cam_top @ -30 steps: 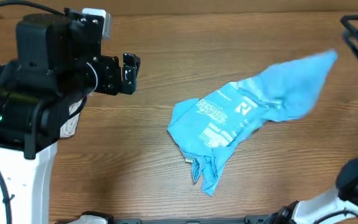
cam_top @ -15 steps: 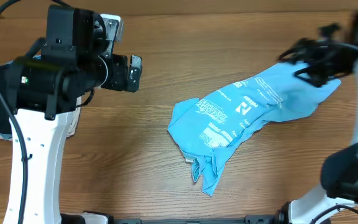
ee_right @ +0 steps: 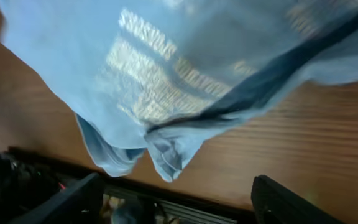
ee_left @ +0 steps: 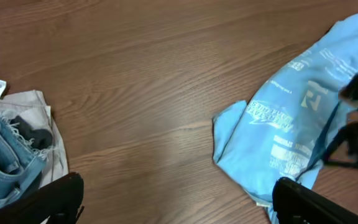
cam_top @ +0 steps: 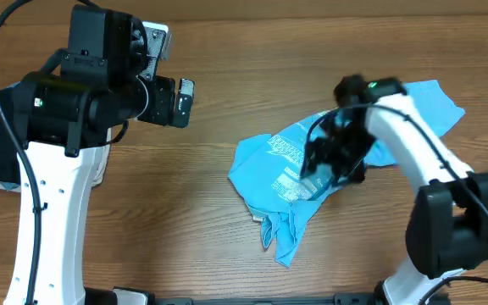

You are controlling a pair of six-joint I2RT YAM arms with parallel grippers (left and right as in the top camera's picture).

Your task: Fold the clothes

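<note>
1. Light-blue cotton is filling the right wrist view. The T-shirt (ee_right: 166,81) is lying bunched just ahead of the right gripper (ee_right: 179,186), whose fingers are standing wide apart and gripping nothing, with no cloth between them.
2. Two small folded points of hem are poking toward the gap between those fingers. A dark band is running off toward the right finger's side; whether it is a crease or a shadow, I cannot tell. I am judging the hem points to be the nearest edges to grasp.
3. Around the fingers, the shirt is resting crumpled on the wooden table (cam_top: 227,254), printed text facing up. In the overhead view, one end is trailing out past the gripper's far side.
4. The step in hand is probably a reach for an edge, to spread the shirt flat before any fold. Doing it well is calling for:
   - coming down beside a single layer;
   - pinching a hem or corner, not the middle of the heap;
   - drawing outward low, so the cloth is sliding open rather than rising in a wad.
5. Farther off, the left gripper (ee_left: 185,199) is hovering well apart from the shirt, fingers fully spread and empty. The shirt's nearest corner is lying ahead of its right finger, handy for pinning the opposite edge.
6. Farthest, off its left finger's side, a denim garment (ee_left: 5,162) and a beige cloth (ee_left: 39,109) are lying together, well apart from the shirt.
</note>
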